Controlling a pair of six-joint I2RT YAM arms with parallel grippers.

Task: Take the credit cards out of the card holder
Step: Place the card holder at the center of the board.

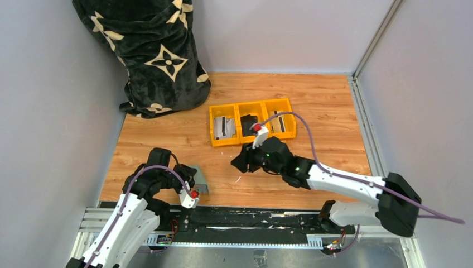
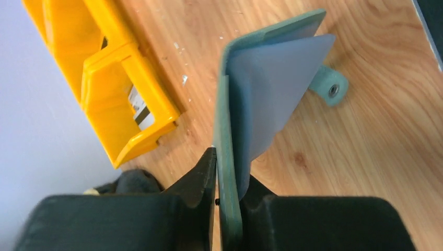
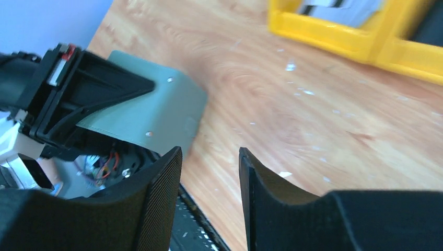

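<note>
Firmly, the left gripper (image 2: 228,167) clamps the opened green card holder (image 2: 271,78); near it, the right gripper (image 3: 209,151) hangs with jaws apart.

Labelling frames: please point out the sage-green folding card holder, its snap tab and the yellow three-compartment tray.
Sage-green folding card holder (image 3: 156,104): right wrist view, outer cover.
Snap tab (image 2: 329,86): left wrist view, rounded end.
Yellow three-compartment tray (image 2: 112,73): left wrist view, end wall.
</note>
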